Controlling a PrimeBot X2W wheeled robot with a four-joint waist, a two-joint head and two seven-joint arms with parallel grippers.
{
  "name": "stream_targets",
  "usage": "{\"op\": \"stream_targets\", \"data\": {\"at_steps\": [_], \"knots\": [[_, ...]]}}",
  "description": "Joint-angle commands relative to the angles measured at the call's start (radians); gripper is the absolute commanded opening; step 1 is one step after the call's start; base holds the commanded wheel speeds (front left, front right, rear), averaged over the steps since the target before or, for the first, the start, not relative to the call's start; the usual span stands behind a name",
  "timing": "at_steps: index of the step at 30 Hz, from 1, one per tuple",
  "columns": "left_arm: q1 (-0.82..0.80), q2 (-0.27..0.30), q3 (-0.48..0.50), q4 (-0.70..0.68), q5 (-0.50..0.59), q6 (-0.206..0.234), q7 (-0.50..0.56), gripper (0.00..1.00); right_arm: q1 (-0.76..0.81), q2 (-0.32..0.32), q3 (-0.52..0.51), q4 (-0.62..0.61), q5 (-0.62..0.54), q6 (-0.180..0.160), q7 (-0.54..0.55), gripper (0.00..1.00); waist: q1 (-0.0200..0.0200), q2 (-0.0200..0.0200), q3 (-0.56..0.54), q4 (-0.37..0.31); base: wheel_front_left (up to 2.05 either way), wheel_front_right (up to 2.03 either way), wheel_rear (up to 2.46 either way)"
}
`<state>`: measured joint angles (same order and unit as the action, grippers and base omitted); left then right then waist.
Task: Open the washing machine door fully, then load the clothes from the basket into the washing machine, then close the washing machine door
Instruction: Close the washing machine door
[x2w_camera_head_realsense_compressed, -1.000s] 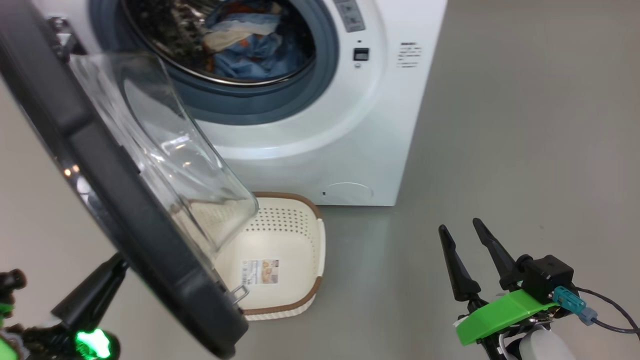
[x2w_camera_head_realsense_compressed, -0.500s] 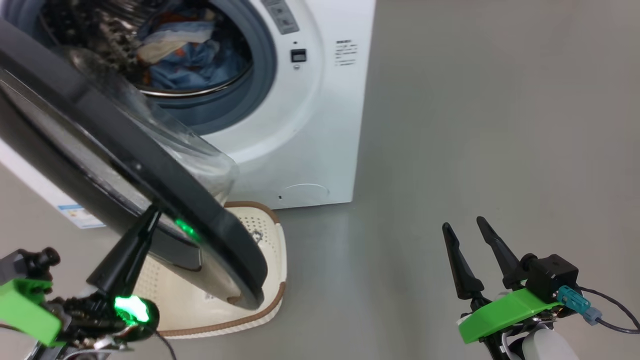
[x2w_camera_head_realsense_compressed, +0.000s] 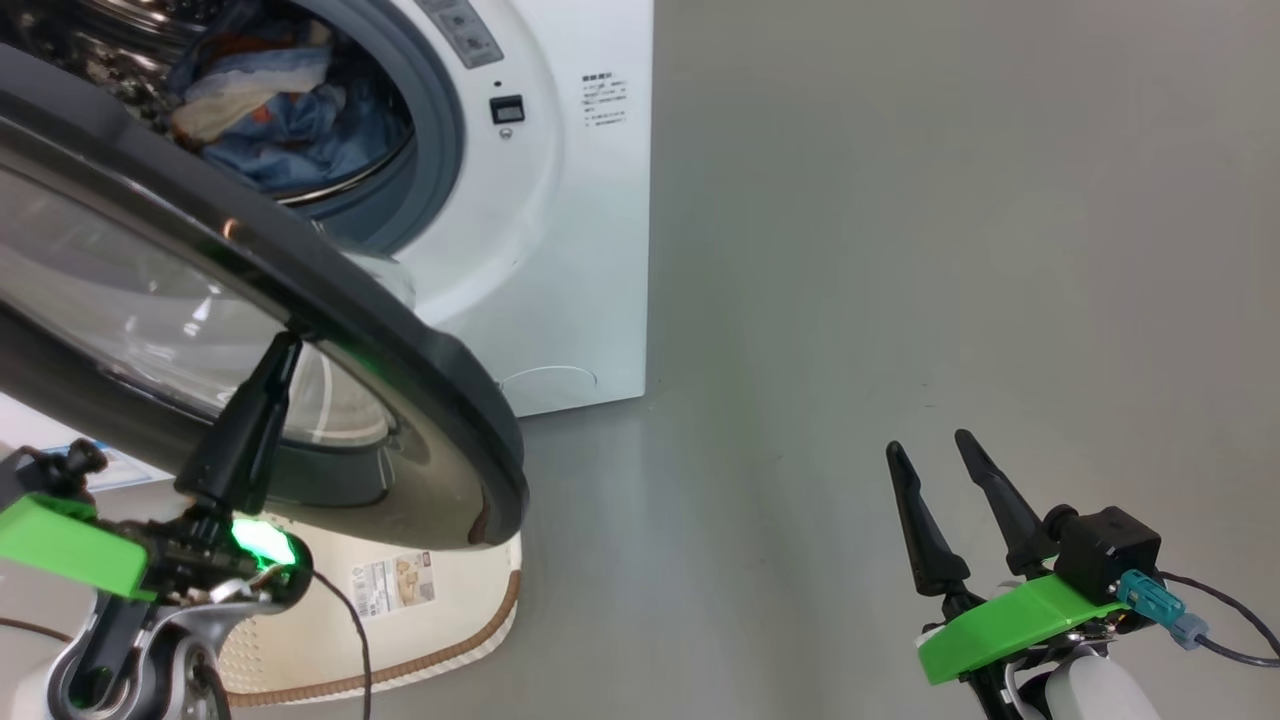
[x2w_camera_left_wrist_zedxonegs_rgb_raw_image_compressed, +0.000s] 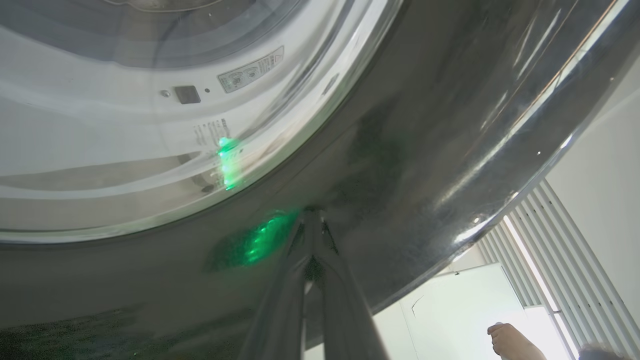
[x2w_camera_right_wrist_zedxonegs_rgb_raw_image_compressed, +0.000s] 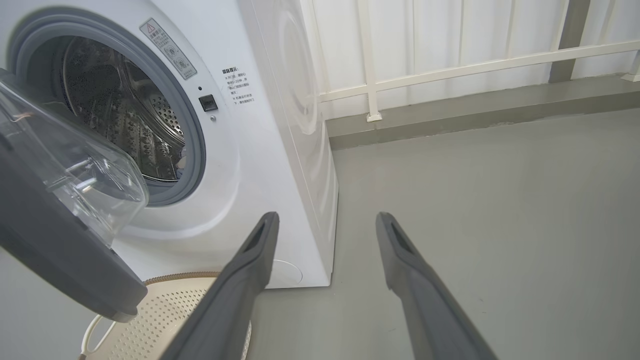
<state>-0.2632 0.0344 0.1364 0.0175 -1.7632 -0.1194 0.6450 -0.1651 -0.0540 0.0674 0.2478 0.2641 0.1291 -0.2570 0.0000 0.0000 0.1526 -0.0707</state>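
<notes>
Door: closing; clothes inside.
Left gripper: together, tips on rim.
Right gripper: apart.
Next: I open the left gripper.

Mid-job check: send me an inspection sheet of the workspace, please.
Surface: smooth grey floor.
Job's things: washing machine door partly open; clothes in the washing machine; basket under the door, no clothes seen inside.
Clutter: nothing seen.
Claws: left claw shut, tips on the door's rim; right claw open, empty.
Cables: dark cable from left wrist crosses the basket; second cable at right wrist.
Surroundings: white railing; a person's hand nearby.
</notes>
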Motion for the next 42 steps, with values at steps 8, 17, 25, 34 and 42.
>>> {"op": "stream_targets", "data": {"at_steps": [8, 17, 25, 34, 42], "knots": [[-0.054, 0.016, 0.021, 0.008, 0.026, -0.011, -0.031, 0.0, -0.019, 0.004, 0.026, -0.022, 0.02, 0.002, -0.005, 1.0, 0.0, 0.0, -0.013, -0.015, 0.0, 0.0, 0.0], [0.012, 0.016, 0.045, -0.002, 0.02, -0.011, -0.085, 0.0, -0.004, 0.004, 0.019, -0.019, 0.021, 0.002, -0.005, 1.0, 0.0, 0.0, -0.054, 0.004, 0.0, 0.0, 0.0], [0.11, 0.016, 0.046, -0.035, 0.03, -0.011, -0.169, 0.0, 0.008, 0.004, 0.017, -0.022, 0.027, 0.002, -0.005, 1.0, 0.0, 0.0, -0.076, 0.035, 0.0, 0.0, 0.0], [0.193, 0.016, 0.023, -0.093, 0.077, -0.011, -0.268, 0.0, 0.007, 0.004, 0.024, -0.025, 0.03, 0.002, -0.005, 1.0, 0.0, 0.0, -0.09, 0.069, 0.0, 0.0, 0.0], [0.288, 0.016, 0.012, -0.115, 0.077, -0.011, -0.372, 0.0, 0.015, 0.004, 0.027, -0.023, 0.038, 0.002, -0.005, 1.0, 0.0, 0.0, -0.101, 0.079, 0.0, 0.0, 0.0]]}}
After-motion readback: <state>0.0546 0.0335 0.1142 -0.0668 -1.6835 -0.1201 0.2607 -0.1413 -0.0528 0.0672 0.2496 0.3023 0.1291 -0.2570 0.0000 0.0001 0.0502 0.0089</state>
